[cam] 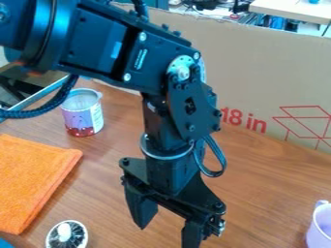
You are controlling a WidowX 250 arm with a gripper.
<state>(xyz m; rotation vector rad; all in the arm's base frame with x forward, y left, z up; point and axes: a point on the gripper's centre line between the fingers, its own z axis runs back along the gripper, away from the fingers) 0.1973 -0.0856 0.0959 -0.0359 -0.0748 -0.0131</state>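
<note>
Brown wood grain runs across the desk (259,193), with a sheet of cardboard (271,68) standing along its far side. Black and jointed, the arm (97,41) comes in from the far left and bends downward near the middle. An orange cloth (32,179) lies flat at the left, its right edge slanting from far to near, well apart from the fingers. The tool (166,236) hangs over the near middle, pointing down, its two fingers spread left and right with nothing between them. A purple-and-red can (83,120) stands upright at the far left, beyond the cloth's far corner. A pale purple cup (321,230) is at the near right edge, its handle turned toward the far side. Nearest to the tool is a round black-and-white piece (79,236) with a white knob; it lies directly left of the fingers, just beside the cloth's near end, and a strip of wood separates it from the left finger. A blue object (5,243) sits in the near left corner.
</note>
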